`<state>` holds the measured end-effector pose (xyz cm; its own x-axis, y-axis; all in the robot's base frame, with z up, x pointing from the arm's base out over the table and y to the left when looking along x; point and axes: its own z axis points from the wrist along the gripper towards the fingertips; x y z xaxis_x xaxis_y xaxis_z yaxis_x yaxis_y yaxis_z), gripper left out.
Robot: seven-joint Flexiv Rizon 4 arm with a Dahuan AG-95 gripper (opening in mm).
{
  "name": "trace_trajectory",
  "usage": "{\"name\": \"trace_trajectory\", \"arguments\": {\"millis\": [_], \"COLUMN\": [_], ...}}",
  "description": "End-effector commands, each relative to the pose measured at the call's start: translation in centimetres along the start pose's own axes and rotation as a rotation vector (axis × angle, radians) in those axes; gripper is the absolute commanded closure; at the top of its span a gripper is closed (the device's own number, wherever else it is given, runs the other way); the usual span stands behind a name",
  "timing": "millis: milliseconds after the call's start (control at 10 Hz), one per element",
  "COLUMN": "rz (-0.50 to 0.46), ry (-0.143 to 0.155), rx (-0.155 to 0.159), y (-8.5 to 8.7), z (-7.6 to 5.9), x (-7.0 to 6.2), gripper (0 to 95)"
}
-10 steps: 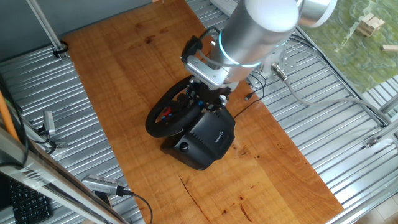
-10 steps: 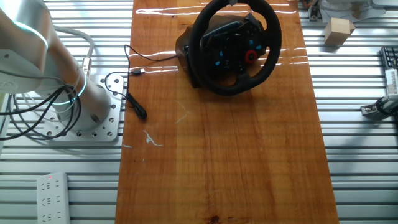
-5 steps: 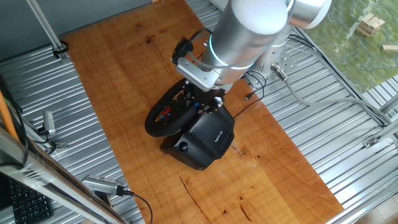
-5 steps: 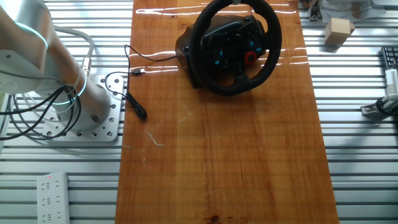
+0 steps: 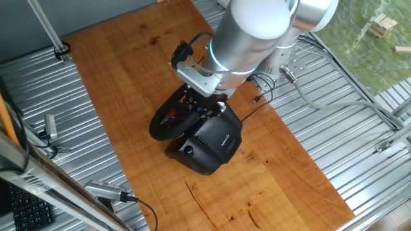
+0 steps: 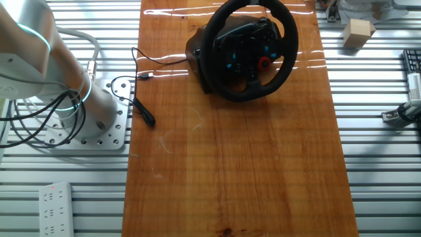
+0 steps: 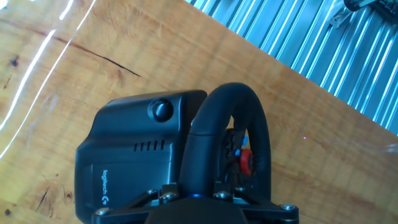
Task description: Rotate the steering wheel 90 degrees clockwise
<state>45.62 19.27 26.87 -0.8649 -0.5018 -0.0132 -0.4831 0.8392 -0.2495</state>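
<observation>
The wooden table [image 5: 128, 77] is flanked by ribbed metal surfaces [image 6: 388, 131] on either side. The silver robot arm [image 5: 250, 32] is seen reaching down over the far end of the tabletop. The boxy black base [image 7: 134, 155] is set on the wood, its white logo turned toward the camera in the hand view. The steering wheel [image 6: 248, 49] is mounted on the front of that base, near one end of the table, with its red hub button [image 6: 265, 62] low on the right of the hub. The gripper [image 5: 204, 102] is placed at the upper part of the rim; whether its fingers are clenched on the rim cannot be told. A black cable [image 6: 141, 108] is draped across the table's edge.
</observation>
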Motion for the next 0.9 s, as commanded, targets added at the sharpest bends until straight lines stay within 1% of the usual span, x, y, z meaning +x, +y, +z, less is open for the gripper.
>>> {"name": "trace_trajectory", "arguments": {"millis": [100,200,300,400,500,900], "rz": [-0.004,-0.006,-0.013,-0.016,-0.011,-0.013], "ry": [-0.001,-0.004,-0.008,-0.008,-0.001,-0.005], "rx": [-0.002,-0.005,0.003,0.005,-0.002,-0.004], "y": [-0.05,-0.14,-0.19,-0.24,-0.3,-0.43], "z": [0.42,0.36,0.2,0.08,-0.07,0.15], "x": [-0.3,-0.34,-0.55,-0.8,-1.24,-1.25], "gripper": [95.0,95.0,95.0,95.0,95.0,95.0]}}
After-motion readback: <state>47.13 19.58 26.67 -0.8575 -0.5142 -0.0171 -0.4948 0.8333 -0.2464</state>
